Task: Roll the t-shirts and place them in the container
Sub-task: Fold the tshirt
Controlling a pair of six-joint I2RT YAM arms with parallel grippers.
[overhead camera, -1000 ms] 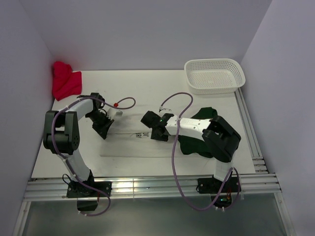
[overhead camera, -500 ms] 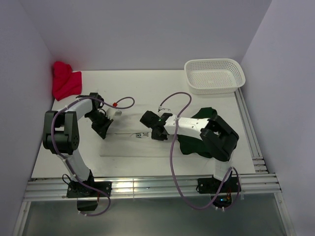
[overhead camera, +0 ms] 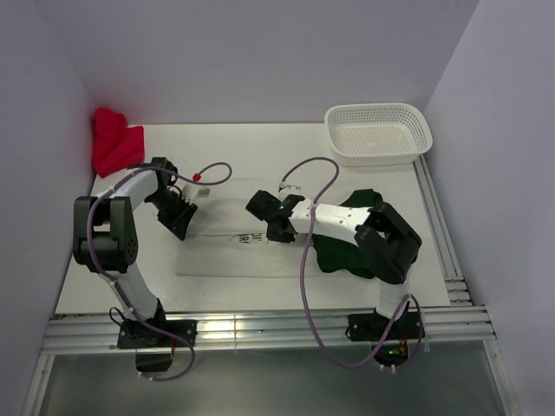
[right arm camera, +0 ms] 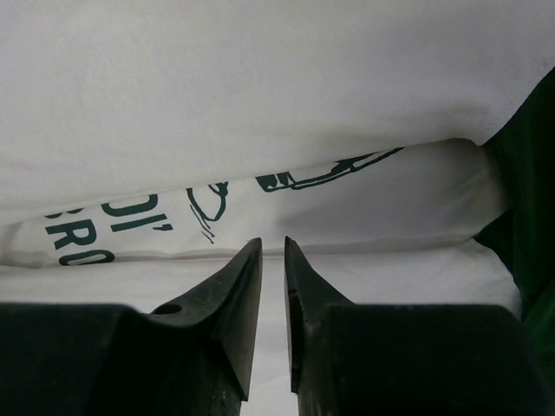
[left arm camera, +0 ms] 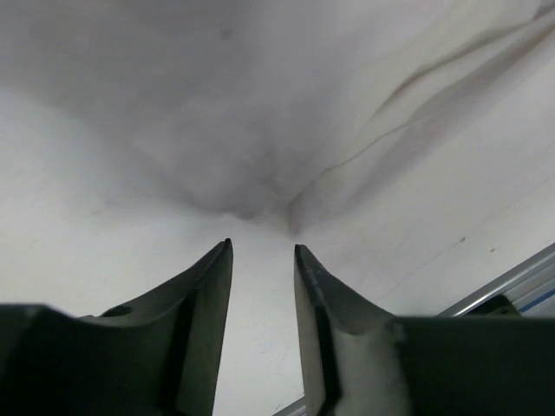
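2 soft shirts share the white surface. The off-white cotton t-shirt with dark green lettering lies spread flat in the middle. The plain dark green t-shirt sits crumpled just to its right, partly under the right arm, probably parked there until its turn. The left arm reaches to the pale shirt's left side and the right arm to its right side. I take that to be so both ends of the cloth turn over together and the roll stays even. Just ahead of the right jaws a padded fold carries the lettering, which looks like the start of the roll. Those jaws stand a narrow slit apart with nothing between them. The left jaws are parted a little wider, also empty, with their tips low over a crease in the pale cloth. A bunched red cloth in the far left corner and a white perforated plastic basket at the far right sit well apart from the work.
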